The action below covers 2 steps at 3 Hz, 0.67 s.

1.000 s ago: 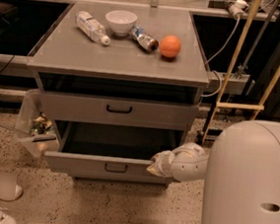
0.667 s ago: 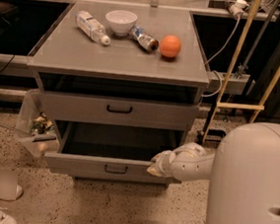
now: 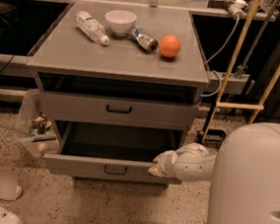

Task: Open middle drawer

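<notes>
Single high camera, facing down at cabinet (image 3: 154,114) front, tool (image 3: 154,169) at centre-right

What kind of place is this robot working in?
Probably a robotics lab or test area, not a home: a grey metal cabinet on speckled floor, loose cables behind it, and an orange staged on top. The gripper sits at the open middle drawer's right front.

Dim room, lit from above. The cabinet top (image 3: 120,57) is evenly lit, with a mild sheen toward its back edge. The orange (image 3: 169,46) and bowl (image 3: 120,21) throw short, soft shadows on it. There is deep shadow under the top's front edge and inside the middle drawer (image 3: 75,166), and the spaces beside the cabinet are near black. The gripper (image 3: 157,167), at the right end of that drawer's front, looks pale, probably washed out by the overhead light. The robot body (image 3: 251,194) is bright and flat.
</notes>
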{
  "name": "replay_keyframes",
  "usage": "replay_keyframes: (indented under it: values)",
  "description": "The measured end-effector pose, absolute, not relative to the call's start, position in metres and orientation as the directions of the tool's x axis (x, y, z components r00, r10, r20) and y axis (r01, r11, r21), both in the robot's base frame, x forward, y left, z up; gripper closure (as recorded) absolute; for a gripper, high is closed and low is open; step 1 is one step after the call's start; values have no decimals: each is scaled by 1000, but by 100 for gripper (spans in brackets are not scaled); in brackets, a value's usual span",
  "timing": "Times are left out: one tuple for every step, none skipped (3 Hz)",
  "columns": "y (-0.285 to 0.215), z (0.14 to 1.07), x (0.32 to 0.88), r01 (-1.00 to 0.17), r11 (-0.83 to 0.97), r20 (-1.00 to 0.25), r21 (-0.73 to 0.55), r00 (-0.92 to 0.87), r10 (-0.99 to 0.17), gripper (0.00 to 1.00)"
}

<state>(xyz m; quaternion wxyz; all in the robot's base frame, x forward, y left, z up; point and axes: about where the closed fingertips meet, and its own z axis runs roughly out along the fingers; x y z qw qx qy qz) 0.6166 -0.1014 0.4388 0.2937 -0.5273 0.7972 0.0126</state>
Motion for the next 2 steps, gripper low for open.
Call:
replay_keyframes:
  values:
    - [-105, 437, 607, -851, 443, -479, -283, -275, -834, 100]
    - [-104, 439, 607, -851, 443, -479, -282, -275, -834, 100]
